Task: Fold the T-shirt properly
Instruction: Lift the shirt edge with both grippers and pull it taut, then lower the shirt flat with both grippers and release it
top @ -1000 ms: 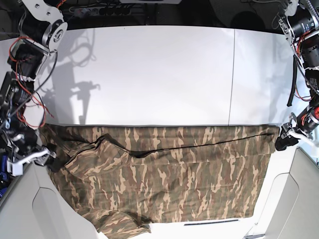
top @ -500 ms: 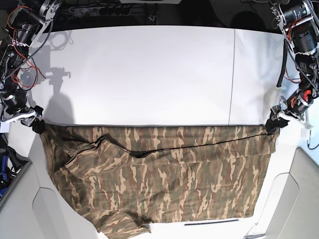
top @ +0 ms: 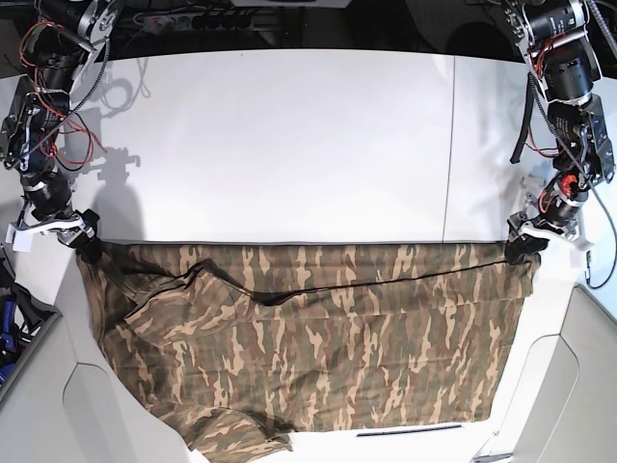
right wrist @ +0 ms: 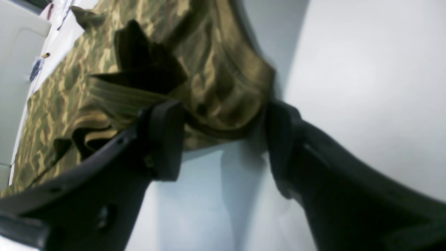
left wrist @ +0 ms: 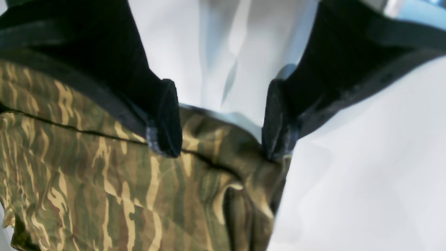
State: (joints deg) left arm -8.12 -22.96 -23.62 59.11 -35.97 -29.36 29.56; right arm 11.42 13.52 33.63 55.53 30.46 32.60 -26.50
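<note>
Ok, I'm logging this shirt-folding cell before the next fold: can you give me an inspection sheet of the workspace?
Surface: white table, far half bare.
Job's things: camouflage T-shirt spread along the near edge, folded edge straight, near-left part rumpled.
Clutter: black item with a blue part at the left edge.
Grippers: left gripper open, fingertips at the shirt's corner; right gripper open at the opposite corner, by the ribbed collar.
Cables: red wires loose on the right arm; black cable on the left arm.
Surroundings: grey panels flanking the near corners.
</note>
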